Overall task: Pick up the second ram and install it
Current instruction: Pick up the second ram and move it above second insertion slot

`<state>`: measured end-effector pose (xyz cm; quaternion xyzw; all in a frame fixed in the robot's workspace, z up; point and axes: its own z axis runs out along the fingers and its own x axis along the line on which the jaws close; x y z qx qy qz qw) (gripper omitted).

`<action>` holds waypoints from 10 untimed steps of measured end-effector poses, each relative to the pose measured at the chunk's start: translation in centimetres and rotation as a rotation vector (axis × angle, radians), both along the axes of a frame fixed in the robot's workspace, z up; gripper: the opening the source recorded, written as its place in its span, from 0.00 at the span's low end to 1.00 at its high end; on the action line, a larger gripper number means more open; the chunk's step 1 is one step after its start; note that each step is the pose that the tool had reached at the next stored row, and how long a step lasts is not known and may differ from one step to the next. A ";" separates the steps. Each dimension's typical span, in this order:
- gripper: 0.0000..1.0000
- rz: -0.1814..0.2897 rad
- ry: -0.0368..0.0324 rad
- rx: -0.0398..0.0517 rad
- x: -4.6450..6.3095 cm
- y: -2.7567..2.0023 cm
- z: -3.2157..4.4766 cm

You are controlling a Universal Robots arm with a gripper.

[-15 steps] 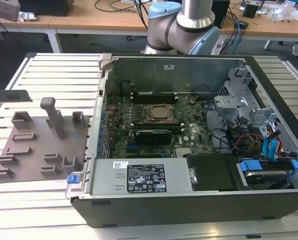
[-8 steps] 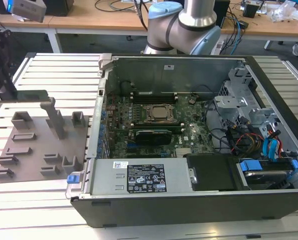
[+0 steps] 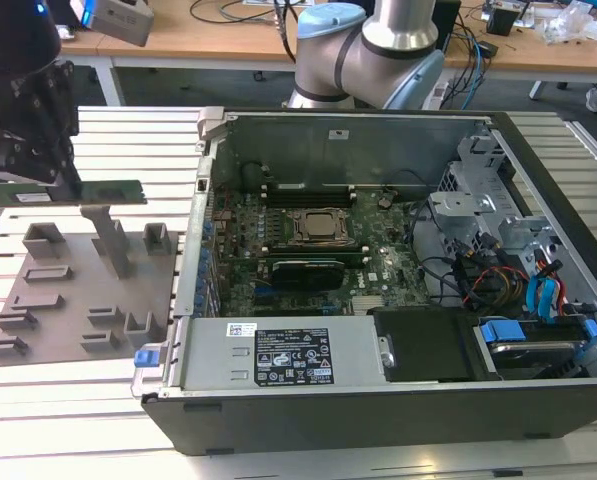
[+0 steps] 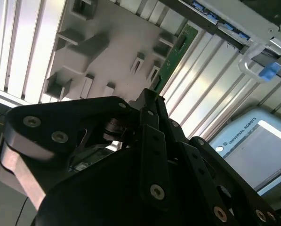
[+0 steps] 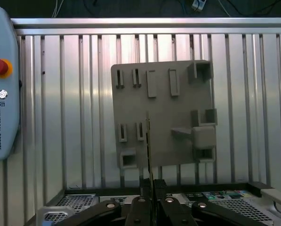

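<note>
Black hand (image 3: 48, 172), upper left of the exterior view, is closed on the long, thin green second ram (image 3: 108, 190), held level above the grey plastic holder tray (image 3: 63, 295). Judgement: the carry needs a firm, level grip, clear of the tray's blocks.

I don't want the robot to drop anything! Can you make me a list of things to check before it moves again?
1. Long thin green memory stick held in the black end effector: ok, the fingers are shut on it.
2. Stick raised above the flat grey plastic holder tray: ok in the exterior view.
3. Stick sitting level in the grip: ok in the exterior view.
4. Big black metal computer case open on top: ok.
5. Free slot on the wide green motherboard: cannot tell.
</note>
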<state>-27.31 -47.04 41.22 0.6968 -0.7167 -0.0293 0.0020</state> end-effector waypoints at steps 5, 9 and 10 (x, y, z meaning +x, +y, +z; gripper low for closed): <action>0.14 0.000 0.0001 -0.0031 3.4 0.00 -0.02; 0.14 0.000 0.0001 -0.0044 4.6 0.00 -0.03; 0.14 0.000 0.0000 -0.0048 5.1 0.00 -0.04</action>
